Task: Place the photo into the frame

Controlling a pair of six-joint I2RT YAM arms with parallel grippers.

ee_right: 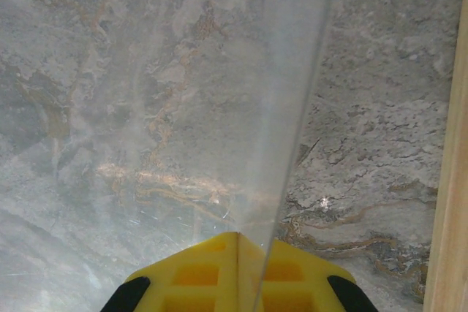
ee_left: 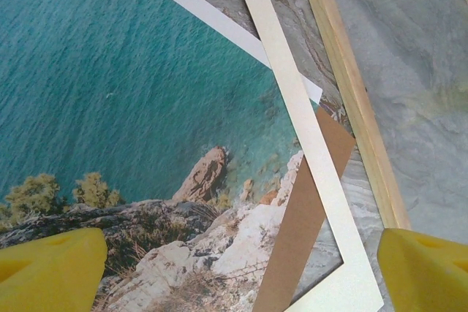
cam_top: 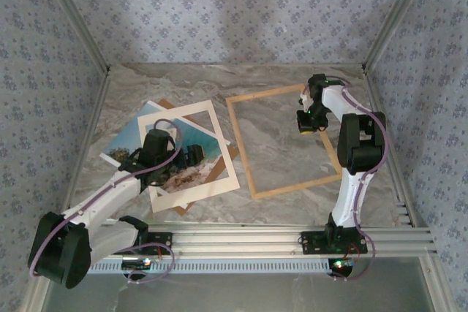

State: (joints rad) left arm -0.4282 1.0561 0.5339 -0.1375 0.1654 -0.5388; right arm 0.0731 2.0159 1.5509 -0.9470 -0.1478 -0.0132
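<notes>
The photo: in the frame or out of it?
Out. The photo lies under the cream mat, left of the frame, whose opening shows bare tabletop.

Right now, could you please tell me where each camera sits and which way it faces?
Top external: above and behind the arm bases, looking down on the table, both arms, the left gripper and right gripper.
Left wrist: on the left arm, looking down between open yellow fingertips at the photo, mat and frame.
Right wrist: on the right arm, looking along shut fingers pinching a clear pane, marble beyond.
Shared: both wrist views catch a wooden edge of the frame.
</notes>
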